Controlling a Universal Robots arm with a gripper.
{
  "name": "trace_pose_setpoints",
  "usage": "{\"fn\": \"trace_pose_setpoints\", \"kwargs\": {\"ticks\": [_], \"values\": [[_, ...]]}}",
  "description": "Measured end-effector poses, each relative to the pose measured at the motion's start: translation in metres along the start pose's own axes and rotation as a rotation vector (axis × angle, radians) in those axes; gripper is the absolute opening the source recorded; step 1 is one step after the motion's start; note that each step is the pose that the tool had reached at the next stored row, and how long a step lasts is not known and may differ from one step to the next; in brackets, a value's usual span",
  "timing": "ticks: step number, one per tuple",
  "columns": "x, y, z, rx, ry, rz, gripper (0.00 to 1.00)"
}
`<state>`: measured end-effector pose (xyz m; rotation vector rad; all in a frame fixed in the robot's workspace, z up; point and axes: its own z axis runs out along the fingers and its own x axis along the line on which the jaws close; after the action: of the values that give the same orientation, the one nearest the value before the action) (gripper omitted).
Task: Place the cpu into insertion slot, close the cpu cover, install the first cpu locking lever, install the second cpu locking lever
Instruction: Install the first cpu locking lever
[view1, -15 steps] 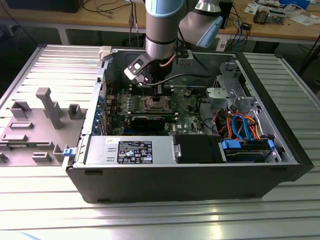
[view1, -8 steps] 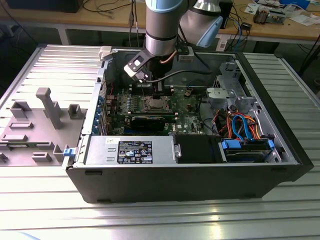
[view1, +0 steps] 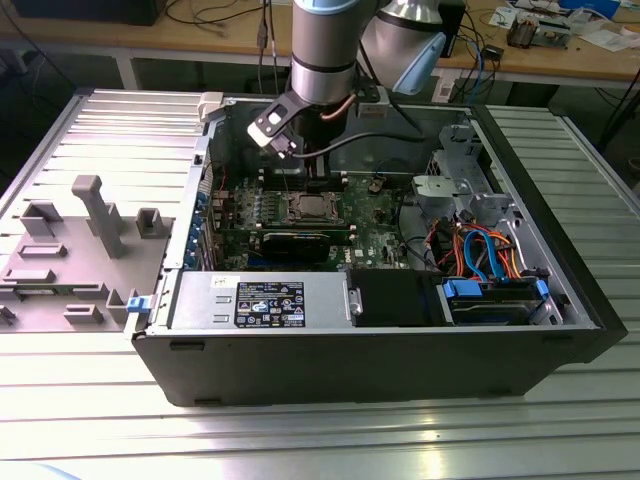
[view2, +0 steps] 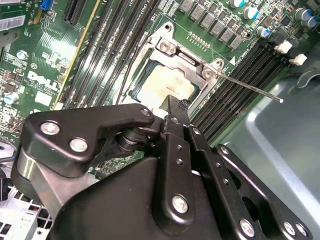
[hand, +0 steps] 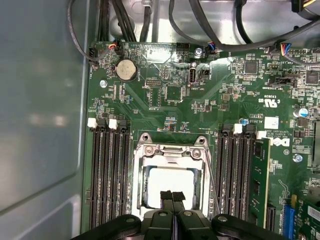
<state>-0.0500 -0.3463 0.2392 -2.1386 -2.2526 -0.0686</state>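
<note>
A robot arm (view1: 325, 50) reaches down into an open computer case (view1: 400, 360) lying on its side on a ribbed metal tabletop (view1: 300, 440), with a grey plastic fixture (view1: 85, 240) beside the case at the exterior view's left. In both wrist views the hand (hand: 172, 196) (view2: 172, 104) hangs directly over the socket on the green circuit board (hand: 165, 95), its two black fingertips pressed together side by side with nothing between them. The cpu (hand: 170, 180) (view2: 165, 82) sits in the insertion slot (hand: 144, 190), its dull pale top showing through the window of the cpu cover (hand: 170, 151) (view2: 182, 57), which lies down flat around it. Whether the fingertips touch the chip or hover just above it cannot be told. In the second wrist view a thin metal locking lever (view2: 250, 87) sticks out from the corner of the socket, its free end lifted clear over the neighbouring black memory slots (hand: 107, 175); in the first wrist view the same lever (hand: 212, 180) runs as a fine wire along one side of the cover. Banks of memory slots flank the socket on both sides.
</note>
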Motion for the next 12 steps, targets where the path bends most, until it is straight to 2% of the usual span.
{"fn": "trace_pose_setpoints", "kwargs": {"ticks": [4, 12], "values": [[0.0002, 0.0, -0.0045, 0.0001, -0.001, 0.0, 0.11], [0.0003, 0.0, -0.0048, 0.0001, -0.0012, 0.0, 0.11]]}}
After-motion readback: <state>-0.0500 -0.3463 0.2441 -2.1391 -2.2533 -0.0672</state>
